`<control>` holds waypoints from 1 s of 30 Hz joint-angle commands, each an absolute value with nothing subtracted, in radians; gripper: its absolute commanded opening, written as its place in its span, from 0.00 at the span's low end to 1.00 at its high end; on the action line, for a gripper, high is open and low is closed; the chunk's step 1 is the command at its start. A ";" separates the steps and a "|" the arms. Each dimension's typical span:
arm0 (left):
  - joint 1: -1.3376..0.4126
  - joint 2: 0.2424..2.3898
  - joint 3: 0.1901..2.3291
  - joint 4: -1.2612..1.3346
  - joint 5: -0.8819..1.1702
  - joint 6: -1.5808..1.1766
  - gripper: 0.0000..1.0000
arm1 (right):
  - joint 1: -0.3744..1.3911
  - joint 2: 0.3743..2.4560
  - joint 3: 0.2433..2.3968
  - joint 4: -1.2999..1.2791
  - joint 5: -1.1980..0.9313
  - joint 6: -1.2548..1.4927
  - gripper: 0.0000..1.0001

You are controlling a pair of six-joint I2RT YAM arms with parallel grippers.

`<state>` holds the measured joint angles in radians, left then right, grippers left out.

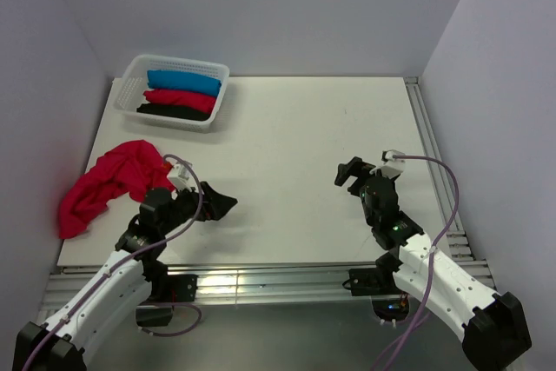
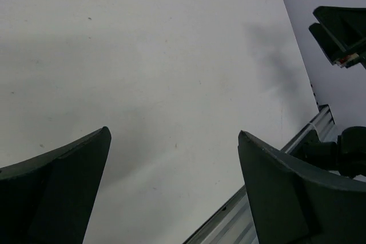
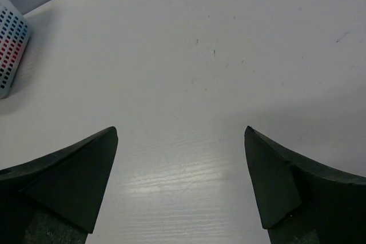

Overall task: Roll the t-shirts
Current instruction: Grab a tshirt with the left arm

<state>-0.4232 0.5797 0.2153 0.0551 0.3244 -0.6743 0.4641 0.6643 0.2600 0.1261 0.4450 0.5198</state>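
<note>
We see the table (image 1: 313, 128) bare and white across its middle and its whole right half, from the far edge down to the metal rail (image 1: 261, 282) along the near edge. Walls (image 1: 261, 6) close in along the far, left and right edges. A white lattice basket (image 1: 219, 109) sits in the far left corner. It holds three rolled t-shirts side by side: a blue roll (image 1: 184, 82) farthest back, a red roll (image 1: 178, 100) in the middle and a black roll (image 1: 169, 112) nearest us. The crimson t-shirt (image 1: 109, 184) lies crumpled along the left edge, apart from the basket and trailing toward the near left corner.

The left arm rises from the near left corner. Its wrist is right beside the crimson cloth, and we cannot tell whether they touch. The left hand (image 1: 224, 204) points toward the middle of the table. It is released, its fingers (image 2: 57, 192) spread wide over bare table with nothing between them.

The right arm comes up from the near right corner. The right hand (image 1: 349, 173) faces left. It too is released, fingers (image 3: 63, 181) wide apart and holding nothing. The two hands are well apart, with bare table between them.
</note>
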 commanded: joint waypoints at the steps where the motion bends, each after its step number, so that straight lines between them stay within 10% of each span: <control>1: -0.428 0.583 0.241 0.040 0.197 -0.698 0.99 | 0.459 0.649 0.282 0.135 0.485 0.532 0.98; 14: -0.425 0.615 0.526 -0.600 -0.578 -1.129 0.99 | 0.459 0.655 0.279 0.138 0.485 0.532 0.98; 30: -0.038 1.225 0.692 -0.440 -0.482 -1.100 0.97 | 0.460 0.571 0.238 0.167 0.449 0.509 0.98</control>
